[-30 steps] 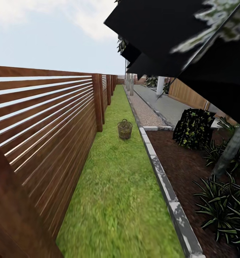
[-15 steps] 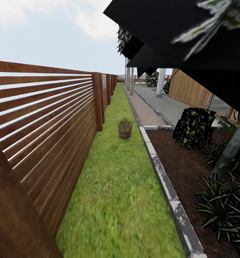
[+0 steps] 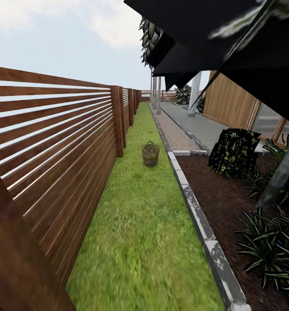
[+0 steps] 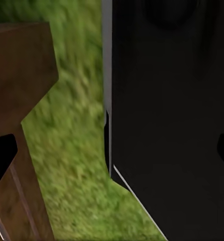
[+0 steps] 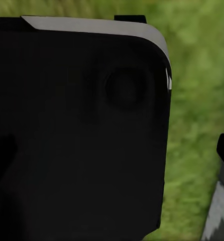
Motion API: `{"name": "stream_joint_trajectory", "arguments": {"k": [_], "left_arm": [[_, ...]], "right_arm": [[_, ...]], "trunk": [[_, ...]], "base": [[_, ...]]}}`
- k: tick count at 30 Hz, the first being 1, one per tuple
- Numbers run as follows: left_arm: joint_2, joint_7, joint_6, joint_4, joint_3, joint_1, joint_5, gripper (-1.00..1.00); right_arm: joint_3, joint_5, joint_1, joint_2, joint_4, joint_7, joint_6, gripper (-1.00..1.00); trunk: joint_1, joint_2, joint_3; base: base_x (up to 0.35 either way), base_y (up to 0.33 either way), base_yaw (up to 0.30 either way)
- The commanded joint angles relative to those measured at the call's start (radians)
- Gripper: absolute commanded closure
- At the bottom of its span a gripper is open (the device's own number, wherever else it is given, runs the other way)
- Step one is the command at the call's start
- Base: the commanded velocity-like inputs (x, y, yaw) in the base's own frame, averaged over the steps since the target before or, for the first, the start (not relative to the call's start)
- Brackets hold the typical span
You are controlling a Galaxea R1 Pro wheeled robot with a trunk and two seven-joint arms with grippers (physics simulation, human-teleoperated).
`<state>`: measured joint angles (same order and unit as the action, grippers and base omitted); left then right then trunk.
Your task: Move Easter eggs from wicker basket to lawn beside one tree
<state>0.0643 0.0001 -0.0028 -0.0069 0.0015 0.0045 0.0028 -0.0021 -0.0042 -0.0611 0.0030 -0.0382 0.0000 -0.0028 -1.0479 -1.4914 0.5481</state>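
The wicker basket [image 3: 150,154] stands on the lawn [image 3: 140,224], a narrow grass strip, some way ahead of me near the stone kerb [image 3: 196,220]. Its contents are too small to make out, so the Easter eggs are hidden. A mottled grey tree trunk [image 3: 281,176] leans in the mulch bed at the right. Two more grey trunks [image 3: 158,101] rise at the strip's far end. In the left wrist view my left gripper [image 4: 112,155] hangs open over grass beside my dark body. My right gripper [image 5: 112,155] is open too, above grass and kerb.
A brown slatted fence [image 3: 54,160] runs along the lawn's whole left side. Right of the kerb lies dark mulch [image 3: 222,198] with a shrub [image 3: 233,152] and spiky plants [image 3: 269,246]. Gravel [image 3: 174,137] and grey paving [image 3: 200,127] follow beyond. Black fronds [image 3: 230,43] hang overhead.
The whole view has shifted slightly: the black fronds sit higher and more of the wooden building at the right shows. The basket stays where it was on the grass.
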Motion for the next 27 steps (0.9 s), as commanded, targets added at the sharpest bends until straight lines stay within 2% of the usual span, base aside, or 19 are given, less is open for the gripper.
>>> {"name": "stream_joint_trajectory", "arguments": {"k": [1, 27], "left_arm": [[0.000, 0.000, 0.000, 0.000, 0.000, 0.000, 0.000, -1.00], [0.000, 0.000, 0.000, -0.001, 0.000, 0.000, 0.000, -1.00]], "right_arm": [[0.000, 0.000, 0.000, 0.000, 0.000, 0.000, 0.000, -1.00], [-0.001, 0.000, 0.000, 0.000, 0.000, 0.000, 0.000, -1.00]], "trunk": [[-0.004, -0.008, 0.004], [-0.104, -0.190, 0.085]], "base": [[0.000, 0.000, 0.000], [0.000, 0.000, 0.000]]}}
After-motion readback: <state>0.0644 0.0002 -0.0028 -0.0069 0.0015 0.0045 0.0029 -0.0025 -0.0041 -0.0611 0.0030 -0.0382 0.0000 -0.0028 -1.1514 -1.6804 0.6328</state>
